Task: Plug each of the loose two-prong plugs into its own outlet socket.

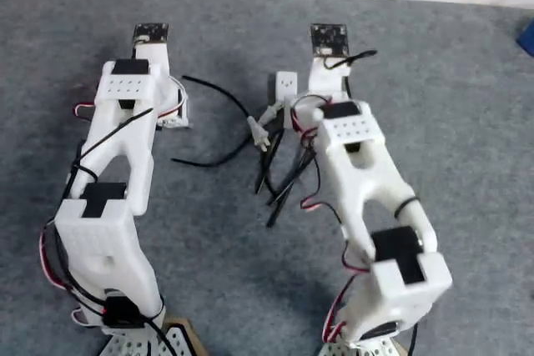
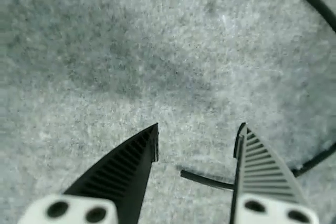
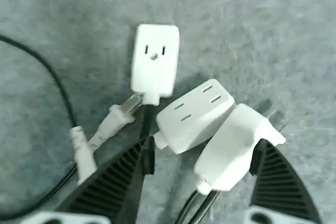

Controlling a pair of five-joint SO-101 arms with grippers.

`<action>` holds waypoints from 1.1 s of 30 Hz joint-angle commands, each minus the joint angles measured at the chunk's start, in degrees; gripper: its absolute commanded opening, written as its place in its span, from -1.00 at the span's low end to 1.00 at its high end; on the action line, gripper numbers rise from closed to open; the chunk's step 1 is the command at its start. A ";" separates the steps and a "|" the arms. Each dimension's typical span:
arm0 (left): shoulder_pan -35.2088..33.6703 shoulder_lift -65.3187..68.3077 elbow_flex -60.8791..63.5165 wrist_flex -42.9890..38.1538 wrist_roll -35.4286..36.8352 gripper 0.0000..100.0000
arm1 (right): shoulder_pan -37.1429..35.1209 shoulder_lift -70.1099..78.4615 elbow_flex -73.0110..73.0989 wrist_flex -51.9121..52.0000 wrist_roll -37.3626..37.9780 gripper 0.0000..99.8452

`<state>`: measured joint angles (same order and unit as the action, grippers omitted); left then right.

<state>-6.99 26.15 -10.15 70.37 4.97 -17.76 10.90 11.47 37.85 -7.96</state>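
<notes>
The right gripper [image 3: 205,148] has its jaws spread wide and grasps nothing. Its black ribbed fingers [image 3: 126,174] straddle two white parts lying on the grey felt surface [image 3: 273,35]. One is a four-slot socket block [image 3: 191,114]. Touching it is a larger white plug body [image 3: 236,148], with black cords [image 3: 202,205] leaving its rear. The plug body sits just beside the inner face of one finger; whether they touch cannot be told. A corner of the socket block lies close to the other fingertip.

Past the fingertips, a second socket [image 3: 155,59] lies face up, showing two slots and a round hole. A slim white plug [image 3: 118,119] on a black cord has its metal end at that socket's nearer edge, not inserted. A thin black cable [image 3: 47,77] curves past alongside.

The left gripper [image 2: 198,129] has its jaws apart and holds nothing, above bare felt. A loose black cable end [image 2: 202,178] lies on the felt between its fingers, running behind one of them.

In the high view, the sockets and plugs cluster in front of the right arm, well apart from the left gripper.
</notes>
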 commanded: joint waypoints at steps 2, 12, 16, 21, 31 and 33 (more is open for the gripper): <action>-0.22 -0.40 -0.13 -0.97 0.62 -0.52 | 4.62 2.59 -5.85 0.31 -0.88 -0.42; -0.40 -0.31 0.31 -2.99 0.44 -0.52 | 7.60 4.53 -5.58 4.97 -8.97 -0.42; -0.31 -0.31 0.31 -2.99 0.44 -0.52 | 4.97 7.87 -5.85 5.23 -13.27 -0.42; -0.31 -0.31 0.31 -2.90 0.44 -0.52 | 1.19 15.16 -9.19 5.32 -14.07 -0.42; -0.13 2.42 -0.57 -3.34 0.35 -0.52 | 2.24 19.38 -24.66 19.12 -13.98 -0.45; -0.13 3.65 -1.71 -3.43 0.35 -0.52 | 1.71 19.47 -27.65 20.62 -13.98 -0.58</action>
<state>-6.99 29.67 -9.63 68.18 4.97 -15.03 31.38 -10.24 56.31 -21.41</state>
